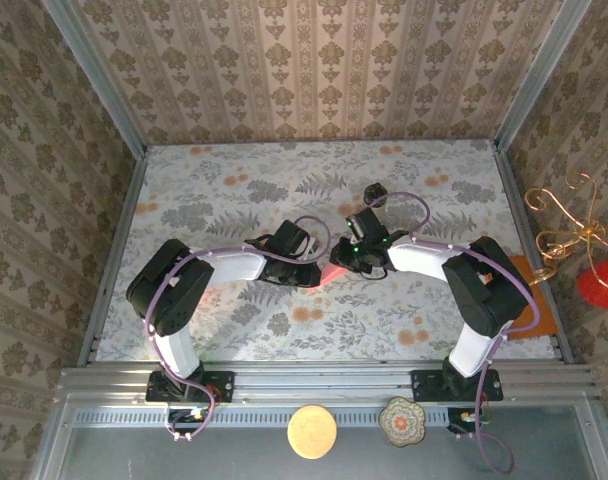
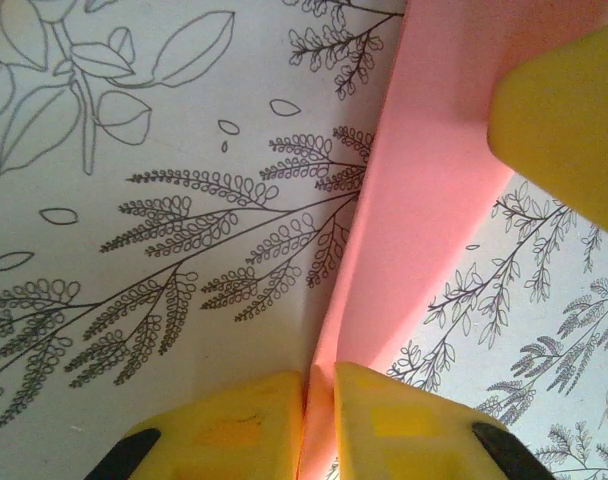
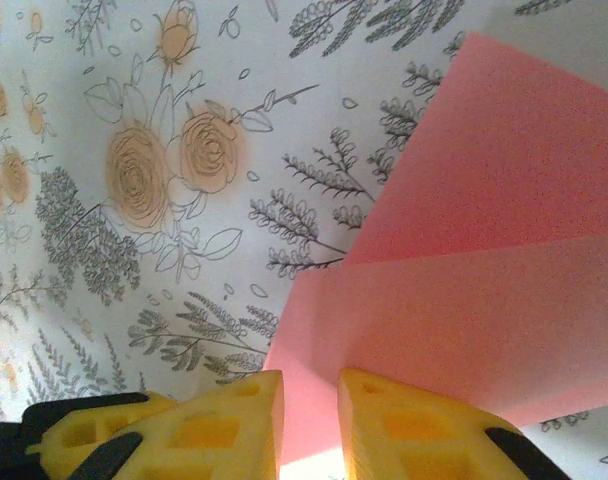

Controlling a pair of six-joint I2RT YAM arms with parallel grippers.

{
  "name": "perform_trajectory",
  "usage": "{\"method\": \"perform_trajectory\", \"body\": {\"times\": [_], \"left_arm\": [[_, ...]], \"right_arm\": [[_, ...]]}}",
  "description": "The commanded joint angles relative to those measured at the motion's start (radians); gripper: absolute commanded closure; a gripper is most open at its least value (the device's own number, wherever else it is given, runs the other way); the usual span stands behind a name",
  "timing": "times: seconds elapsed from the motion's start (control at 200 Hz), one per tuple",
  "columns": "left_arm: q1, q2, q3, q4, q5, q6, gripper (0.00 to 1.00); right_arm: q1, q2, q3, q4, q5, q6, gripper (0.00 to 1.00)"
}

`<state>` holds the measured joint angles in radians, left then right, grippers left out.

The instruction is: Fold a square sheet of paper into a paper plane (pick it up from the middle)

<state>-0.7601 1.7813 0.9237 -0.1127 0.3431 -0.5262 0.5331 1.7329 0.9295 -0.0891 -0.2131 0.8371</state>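
Paper [image 1: 329, 275]: pink, part-folded, mid-bench [image 1: 234, 200], between the two arms.
Left pincer [image 2: 319, 388]: part open around the paper's near edge; the fold runs straight ahead from its tips.
Right pincer [image 3: 311, 400]: straddles the opposite edge, jaws narrow, grip uncertain.
Both arms equally near; the next crease likely follows that fold.

Both arms reach inward, wrists close together. Left gripper [image 2: 319, 388] is part open around the pink paper [image 2: 424, 230]; right gripper [image 3: 311, 398] jaws narrowly apart.

Salmon-pink paper sheet [image 1: 331, 274], folded into overlapping creased layers, partly raised, middle of table [image 1: 234, 190].
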Motion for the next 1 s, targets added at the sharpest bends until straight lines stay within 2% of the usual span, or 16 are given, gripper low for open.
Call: {"method": "perform_trajectory", "body": {"times": [0.0, 0.995], "left_arm": [[-0.002, 0.055, -0.014, -0.012, -0.024, 0.002, 0.82], [-0.001, 0.074, -0.013, -0.021, -0.023, -0.002, 0.86]], "right_arm": [[0.0, 0.019, 0.006, -0.039, 0.056, 0.002, 0.76], [-0.01, 0.062, -0.031, -0.045, 0.082, 0.024, 0.78]]}}
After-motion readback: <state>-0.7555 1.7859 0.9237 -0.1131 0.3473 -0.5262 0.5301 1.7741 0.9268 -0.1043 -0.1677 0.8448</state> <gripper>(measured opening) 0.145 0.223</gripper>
